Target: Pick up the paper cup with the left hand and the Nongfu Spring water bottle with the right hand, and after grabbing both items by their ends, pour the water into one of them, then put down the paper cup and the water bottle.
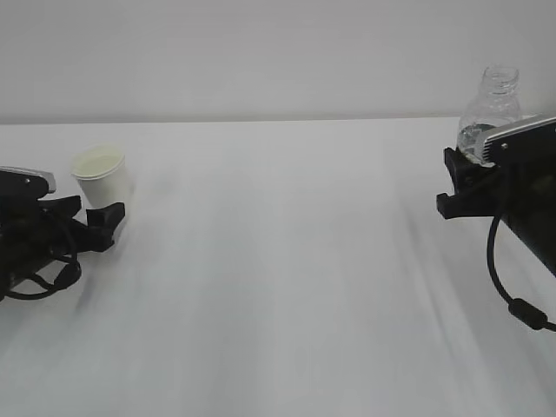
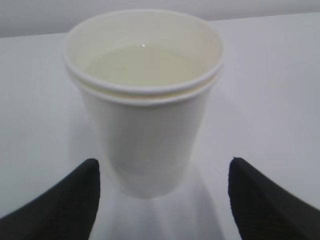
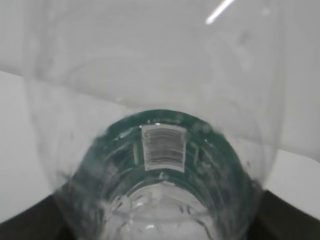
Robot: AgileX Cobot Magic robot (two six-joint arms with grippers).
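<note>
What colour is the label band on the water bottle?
Dark green, with a white barcode patch, on the water bottle. It shows best in the right wrist view.

White table [image 1: 287, 287], pale wall [image 1: 261, 52]

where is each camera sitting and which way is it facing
Exterior view: sits in front at a slant, facing the back wall across the white table; both black arms show at the edges, left end effector by the small white paper cup, right end effector at the clear ribbed plastic bottle.
Left wrist view: on the left arm, facing the cup between open fingertips.
Right wrist view: on the right arm, pressed close to the bottle.
Shared: exterior and left wrist both show the cup.
</note>
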